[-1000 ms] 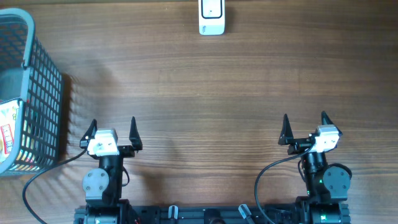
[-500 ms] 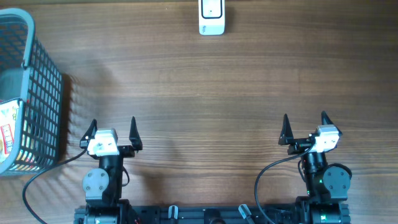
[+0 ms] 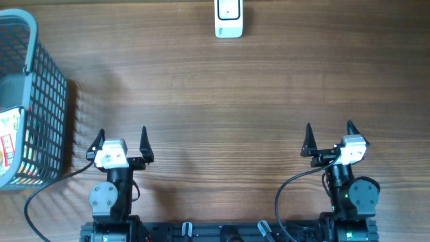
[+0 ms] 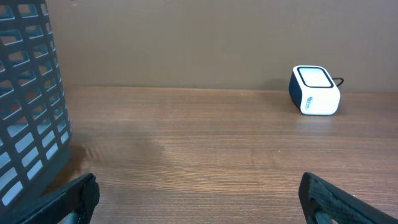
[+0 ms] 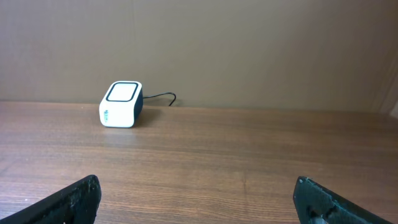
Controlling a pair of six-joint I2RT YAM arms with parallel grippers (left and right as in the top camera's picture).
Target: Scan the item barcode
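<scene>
A white barcode scanner (image 3: 228, 18) with a dark window on top sits at the far middle edge of the wooden table; it also shows as the scanner (image 4: 315, 90) in the left wrist view and the scanner (image 5: 121, 104) in the right wrist view. An item with red and green print (image 3: 8, 144) lies inside the grey wire basket (image 3: 47, 101) at the left. My left gripper (image 3: 121, 140) stands open near the front edge, right of the basket, with nothing between its fingers. My right gripper (image 3: 330, 135) is open too, at the front right, holding nothing. No barcode is visible.
The basket wall (image 4: 28, 106) fills the left side of the left wrist view. A black cable (image 5: 163, 96) runs from the scanner toward the back wall. Bare wooden tabletop (image 3: 228, 107) stretches between the grippers and the scanner.
</scene>
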